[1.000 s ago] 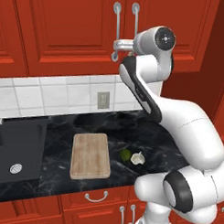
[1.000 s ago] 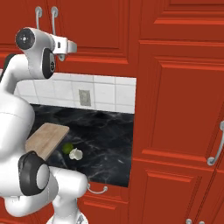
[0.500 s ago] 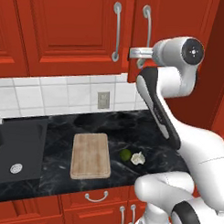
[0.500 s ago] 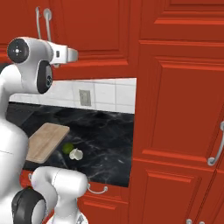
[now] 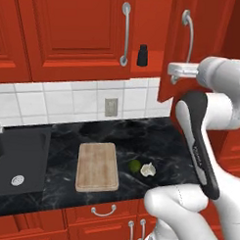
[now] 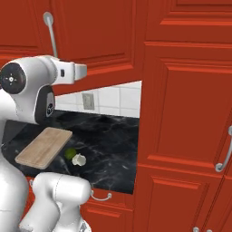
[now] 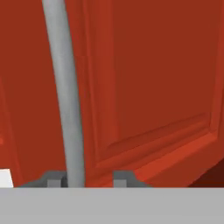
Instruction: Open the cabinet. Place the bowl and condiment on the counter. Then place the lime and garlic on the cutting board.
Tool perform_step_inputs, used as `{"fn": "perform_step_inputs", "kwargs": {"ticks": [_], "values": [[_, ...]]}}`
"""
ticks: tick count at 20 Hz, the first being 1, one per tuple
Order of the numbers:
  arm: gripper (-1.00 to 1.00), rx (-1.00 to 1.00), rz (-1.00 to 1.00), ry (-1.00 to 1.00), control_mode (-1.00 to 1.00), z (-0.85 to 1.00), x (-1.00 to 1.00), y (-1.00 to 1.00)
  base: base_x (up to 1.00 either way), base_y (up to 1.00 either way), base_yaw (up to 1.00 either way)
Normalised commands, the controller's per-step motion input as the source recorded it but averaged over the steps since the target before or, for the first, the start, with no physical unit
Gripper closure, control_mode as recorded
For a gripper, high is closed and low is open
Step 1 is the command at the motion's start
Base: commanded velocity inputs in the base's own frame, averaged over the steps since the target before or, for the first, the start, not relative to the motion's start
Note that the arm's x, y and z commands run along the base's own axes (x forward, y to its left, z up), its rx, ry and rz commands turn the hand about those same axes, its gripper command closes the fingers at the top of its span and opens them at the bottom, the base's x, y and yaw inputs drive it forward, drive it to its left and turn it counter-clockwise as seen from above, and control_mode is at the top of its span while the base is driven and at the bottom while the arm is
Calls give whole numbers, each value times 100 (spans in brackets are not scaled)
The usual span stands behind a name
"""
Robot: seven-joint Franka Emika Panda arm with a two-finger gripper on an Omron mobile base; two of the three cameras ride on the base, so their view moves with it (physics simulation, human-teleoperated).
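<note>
One cabinet [image 5: 193, 51] door ajar; our pincer [image 7: 85, 179] grips its handle [image 7: 65, 96] so we can swing it wider.

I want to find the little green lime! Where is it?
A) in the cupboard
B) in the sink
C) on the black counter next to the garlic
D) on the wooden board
C: the lime sits on the counter beside the garlic, right of the board.
</note>
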Motion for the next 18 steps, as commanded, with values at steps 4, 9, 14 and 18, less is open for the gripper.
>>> {"fn": "perform_step_inputs", "kwargs": {"ticks": [4,9,14,18], "values": [[100,0,-5,6,-100,15,-100,-69,0,0,0],[-100,-4,-2,12,-100,7,-95,-35,0,0,0],[-100,-38,0,4,-100,37,-100,61,0,0,0],[-100,-60,0,-1,-100,19,-83,100,0,0,0]]}}
